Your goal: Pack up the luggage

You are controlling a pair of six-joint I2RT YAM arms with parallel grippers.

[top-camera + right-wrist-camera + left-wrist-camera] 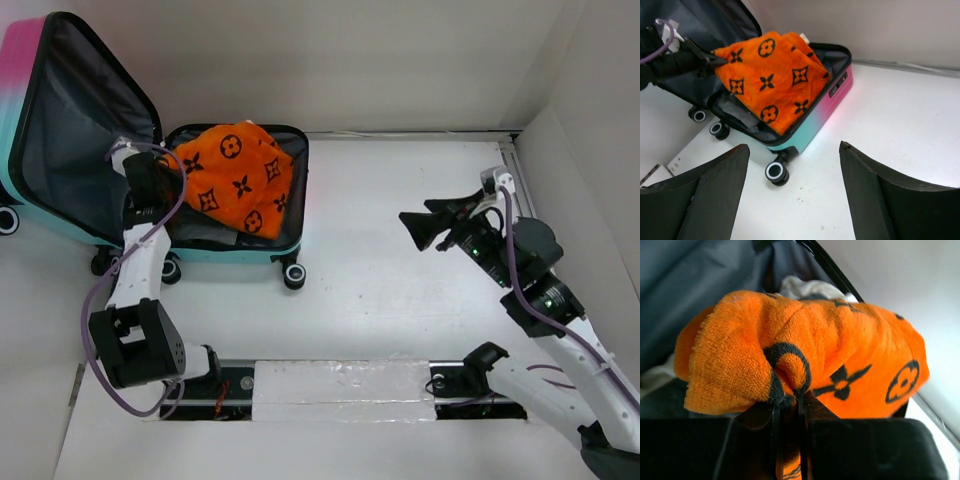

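The luggage (292, 215) lies open at the back left, its lid (75, 130) raised and showing dark grey lining. An orange towel with black flower marks (240, 175) lies heaped in the lower half; it also shows in the right wrist view (775, 75). My left gripper (165, 165) is shut on the towel's left edge, with orange cloth (790, 365) pinched between the jaws. My right gripper (420, 225) is open and empty above the table, right of the luggage (832, 107). White and grey cloth lies under the towel.
The luggage's black-and-white wheels (293, 275) stand at its near edge, three also in the right wrist view (776, 172). White walls close the back and right. A taped strip (340, 390) runs between the arm bases.
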